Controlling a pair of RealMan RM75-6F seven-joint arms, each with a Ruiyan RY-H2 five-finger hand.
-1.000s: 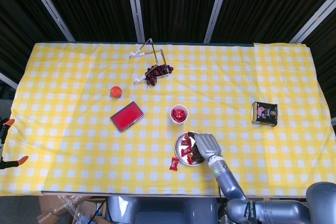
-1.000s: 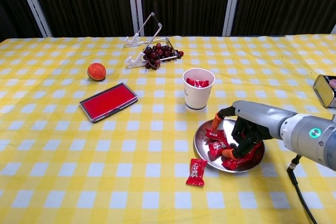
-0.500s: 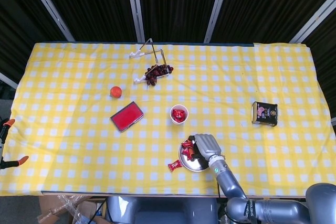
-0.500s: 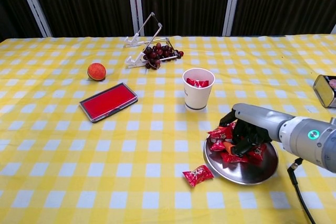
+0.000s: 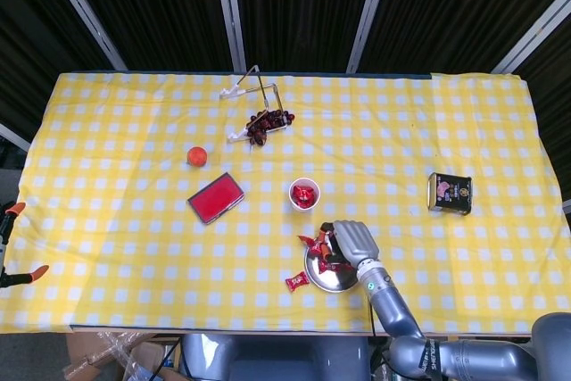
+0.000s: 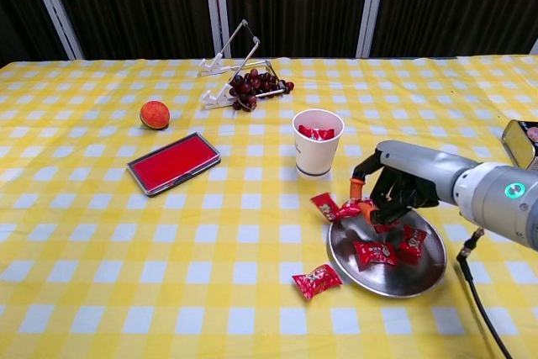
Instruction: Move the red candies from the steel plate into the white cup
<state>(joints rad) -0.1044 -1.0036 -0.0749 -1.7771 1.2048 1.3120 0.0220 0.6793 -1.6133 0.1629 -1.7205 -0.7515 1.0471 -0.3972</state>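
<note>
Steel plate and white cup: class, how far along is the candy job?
Done: a few candies lie in the white cup. In hand: the right robot hand grips candy above the steel plate. Left: three candies on the plate, one candy on the cloth.

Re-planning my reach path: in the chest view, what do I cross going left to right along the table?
Orange fruit → red case → grapes on the wire stand → white cup → right robot hand over the steel plate → tin at the right edge.
</note>
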